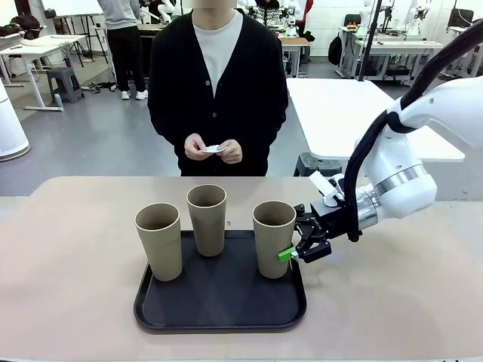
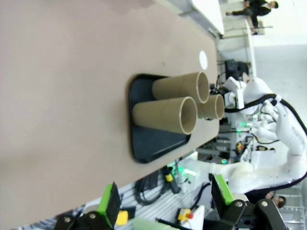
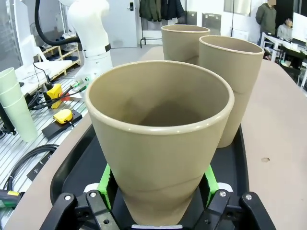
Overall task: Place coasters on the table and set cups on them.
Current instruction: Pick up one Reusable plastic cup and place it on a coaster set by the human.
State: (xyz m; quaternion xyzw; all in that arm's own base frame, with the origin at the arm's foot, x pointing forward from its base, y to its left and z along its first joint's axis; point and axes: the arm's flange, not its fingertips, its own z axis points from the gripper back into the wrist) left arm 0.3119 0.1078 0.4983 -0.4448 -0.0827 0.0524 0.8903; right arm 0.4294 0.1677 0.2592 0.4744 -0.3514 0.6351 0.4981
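Three cups [image 1: 206, 219] on tray [image 1: 219, 305]. My right gripper [image 3: 157, 187] clasps nearest cup [image 3: 158, 139] low between pads. Left gripper [image 2: 165, 201] wide, empty. Coaster [image 1: 213, 148] beyond, on table. Step: picking cup. Next, likely: lift straight, carry to coaster on table [image 1: 75, 286].

We see the beige-tan desk [image 1: 68, 249] with its rounded corners bearing a black rounded-square tray [image 1: 219, 302] near the middle on the robot's side, and, in the left wrist view, a small white round disc [image 2: 203, 59] lying flat beyond the tray, near one edge.
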